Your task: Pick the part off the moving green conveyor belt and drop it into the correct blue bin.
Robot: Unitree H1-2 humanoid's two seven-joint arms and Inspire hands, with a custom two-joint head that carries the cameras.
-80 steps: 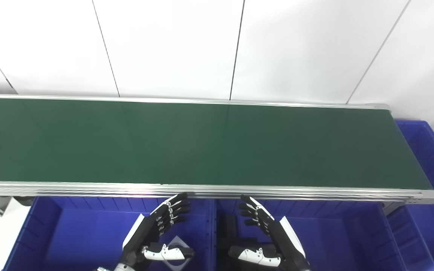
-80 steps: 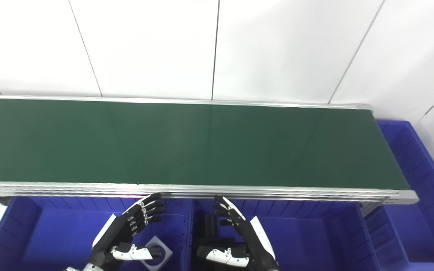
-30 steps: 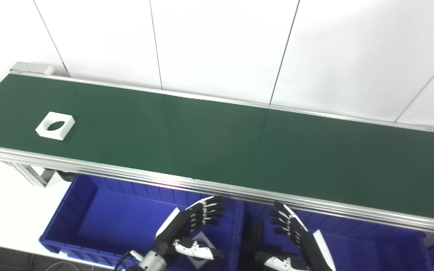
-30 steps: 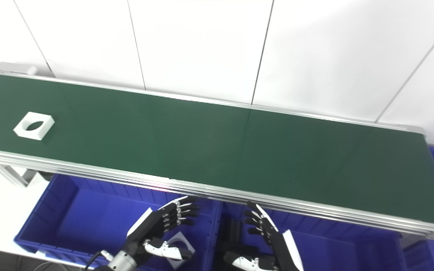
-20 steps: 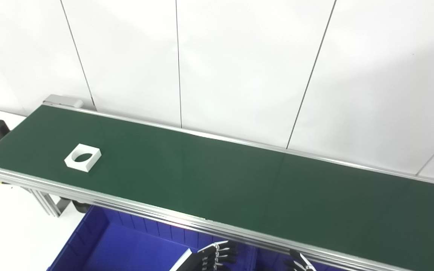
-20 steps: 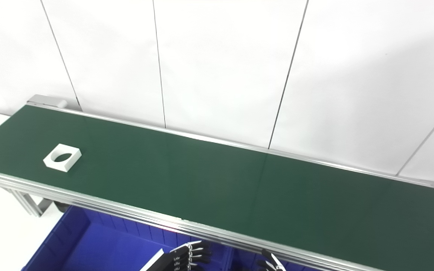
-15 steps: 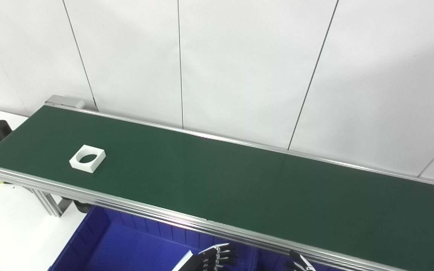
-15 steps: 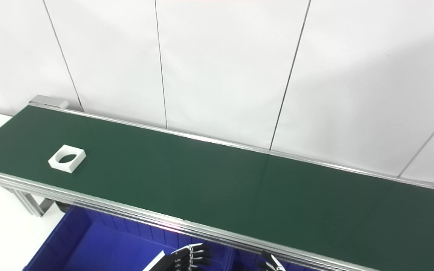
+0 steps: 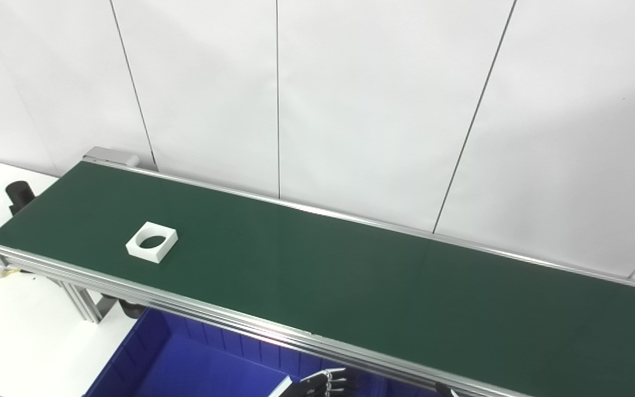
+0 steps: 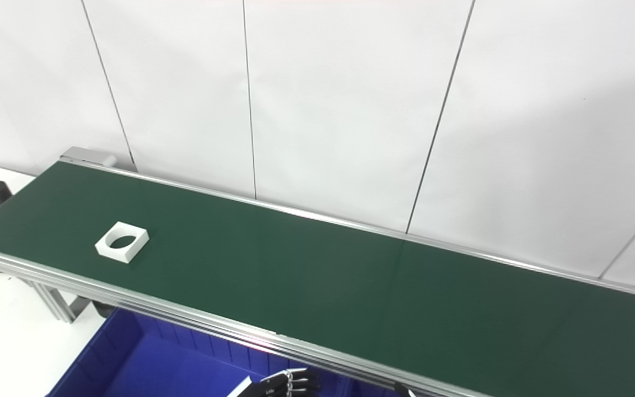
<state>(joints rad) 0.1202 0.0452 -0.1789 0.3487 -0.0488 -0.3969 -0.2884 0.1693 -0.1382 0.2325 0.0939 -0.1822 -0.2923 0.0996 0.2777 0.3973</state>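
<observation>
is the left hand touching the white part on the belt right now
Apart. In the left eye view the left hand is at the bottom edge, below the belt, while the white part lies far up-belt.

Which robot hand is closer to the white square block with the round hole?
Left. The left hand peeks up below the green belt's near rail, far right of the white square block. Only a tip of the right hand shows, farther right.

Dark green conveyor belt point(image 9: 350, 275) with silver rails, plain white part point(image 9: 152, 241) on it, deep blue bin point(image 9: 196, 369) underneath, white wall panels point(image 9: 378, 99) had thin dark seams, black fingertips point(image 9: 323, 381) with silvery bits.
</observation>
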